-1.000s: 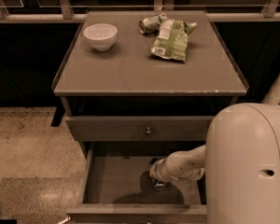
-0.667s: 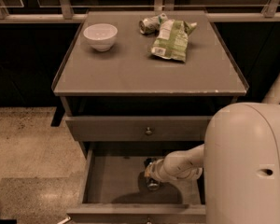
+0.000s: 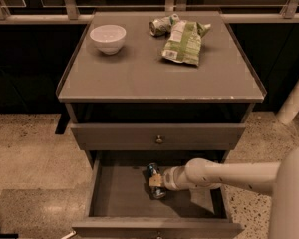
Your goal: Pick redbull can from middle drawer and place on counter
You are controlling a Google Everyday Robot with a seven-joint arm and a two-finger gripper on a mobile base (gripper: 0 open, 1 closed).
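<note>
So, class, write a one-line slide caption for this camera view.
Gripper at the redbull can inside the open middle drawer, beneath the counter.

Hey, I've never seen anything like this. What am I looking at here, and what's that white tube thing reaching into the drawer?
That pale tube is a robot's arm. Its gripper is down in the open middle drawer, right at a small redbull can; whether it has hold of the can isn't clear. The single camera looks down on the cabinet from the front. On the counter sit a white bowl, a dented can and a green snack bag.
</note>
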